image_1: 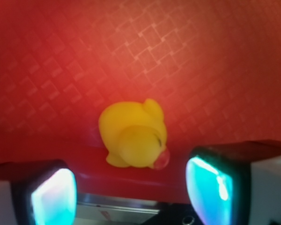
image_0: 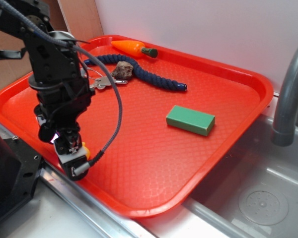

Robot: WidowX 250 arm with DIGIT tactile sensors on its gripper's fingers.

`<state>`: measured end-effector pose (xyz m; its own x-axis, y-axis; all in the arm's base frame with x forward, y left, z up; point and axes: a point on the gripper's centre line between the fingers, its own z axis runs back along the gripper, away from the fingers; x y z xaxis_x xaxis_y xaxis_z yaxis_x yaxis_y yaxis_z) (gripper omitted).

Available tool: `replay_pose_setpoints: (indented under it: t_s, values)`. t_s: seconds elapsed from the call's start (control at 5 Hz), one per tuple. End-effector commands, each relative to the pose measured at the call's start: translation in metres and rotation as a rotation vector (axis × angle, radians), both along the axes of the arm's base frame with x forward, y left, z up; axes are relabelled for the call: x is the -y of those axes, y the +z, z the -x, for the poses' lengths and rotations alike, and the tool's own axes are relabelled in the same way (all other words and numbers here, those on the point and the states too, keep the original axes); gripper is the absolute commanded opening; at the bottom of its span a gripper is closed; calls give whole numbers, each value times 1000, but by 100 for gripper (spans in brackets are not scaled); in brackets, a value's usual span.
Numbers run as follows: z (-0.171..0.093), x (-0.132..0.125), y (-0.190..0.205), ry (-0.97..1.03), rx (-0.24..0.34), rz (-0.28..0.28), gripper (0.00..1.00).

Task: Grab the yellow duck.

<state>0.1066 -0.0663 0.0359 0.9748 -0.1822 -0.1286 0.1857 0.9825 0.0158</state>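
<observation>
The yellow duck (image_1: pixel 133 135) lies on the red tray (image_1: pixel 187 61) close to its near rim, head and orange-red beak turned toward the lower right. In the exterior view only a sliver of the yellow duck (image_0: pixel 85 149) shows beside the arm at the tray's front-left edge. My gripper (image_1: pixel 131 190) hovers over it, open, with the two glowing fingertips (image_1: pixel 54 197) standing wide apart on either side and slightly nearer the camera than the duck. Nothing is between them. In the exterior view the gripper (image_0: pixel 73 156) points down at the tray's edge.
On the red tray (image_0: pixel 154 148) lie a green block (image_0: pixel 190 120), a dark blue rope (image_0: pixel 144 74), an orange toy carrot (image_0: pixel 133 48), a brown rock (image_0: pixel 123 70) and metal keys (image_0: pixel 102 82). A sink basin (image_0: pixel 263 198) and grey faucet (image_0: pixel 288 94) are at right.
</observation>
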Motion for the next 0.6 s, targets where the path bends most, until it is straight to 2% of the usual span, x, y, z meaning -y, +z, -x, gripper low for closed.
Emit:
replay_pose_setpoints:
  t_s: [0.0, 0.2, 0.4]
  values:
    - [-10, -2, -18, 62, -20, 58, 100]
    - [-13, -6, -29, 91, -58, 63, 100]
    - [-12, -5, -27, 80, -48, 60, 0]
